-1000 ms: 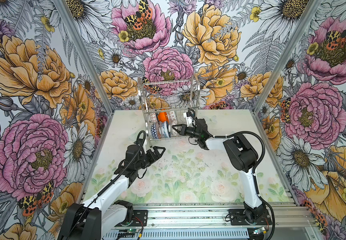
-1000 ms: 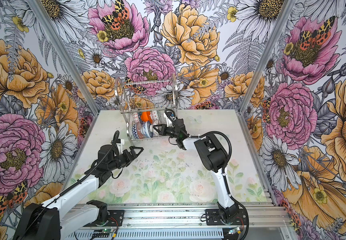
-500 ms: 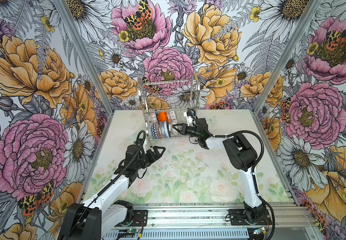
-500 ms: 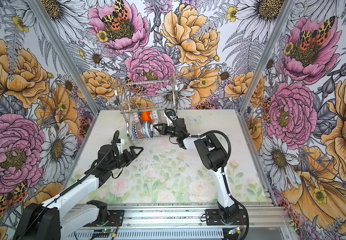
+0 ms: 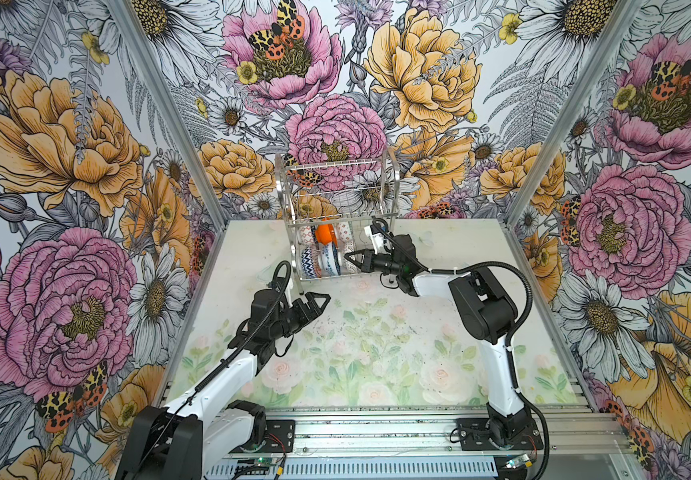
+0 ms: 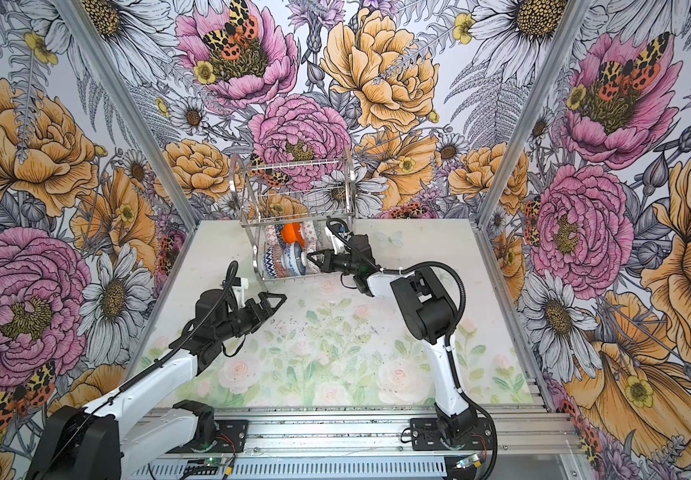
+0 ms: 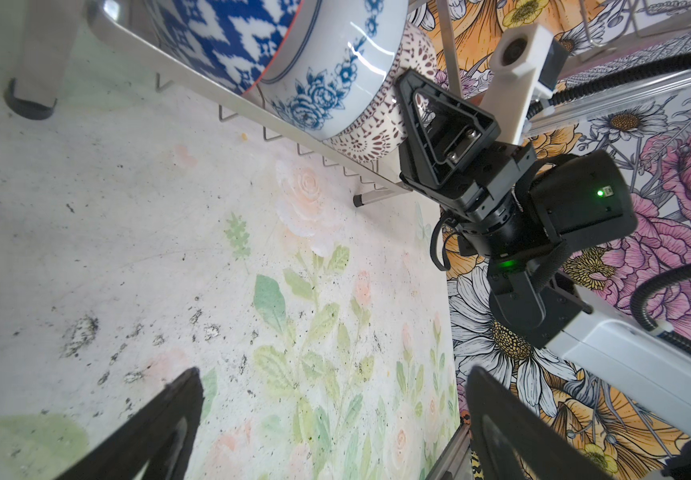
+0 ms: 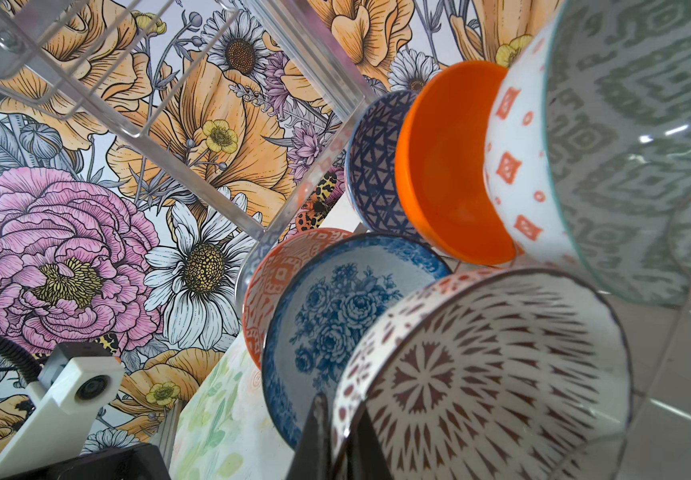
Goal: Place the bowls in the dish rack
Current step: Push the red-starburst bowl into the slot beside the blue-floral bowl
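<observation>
Dish rack (image 5: 337, 164) (image 6: 294, 166): stands at the far edge of the floral table mat (image 5: 377, 353), close to the back wall; every bowl in view stands on edge in its lower tier, in two rows.

Back row, read from the right wrist view: dark lattice bowl (image 8: 373, 174); plain orange bowl (image 8: 447, 178); white bowl with orange diamonds (image 8: 514, 166) outside and a grey-green geometric pattern inside; each is packed against the next.

Front row, left to right in both top views: navy zigzag bowl (image 7: 211, 41), orange-red patterned inside (image 8: 277, 282); blue floral bowl (image 8: 344, 316); maroon-patterned bowl (image 8: 481, 374) at the right end, touching the floral one and sitting at the rack's front rail.

Right gripper (image 5: 354, 262) (image 8: 335, 444): reaches into the lower tier from the rack's right side; fingers pinched together on the rim of the maroon-patterned bowl, one inside the rim and one outside; whether the bowl's weight rests on the wires, I cannot tell.

Left gripper (image 5: 312, 305) (image 7: 335, 436): hangs low over the mat, just in front of the rack's left foot; jaws spread wide, holding nothing; apart from the rack and from all the bowls.
</observation>
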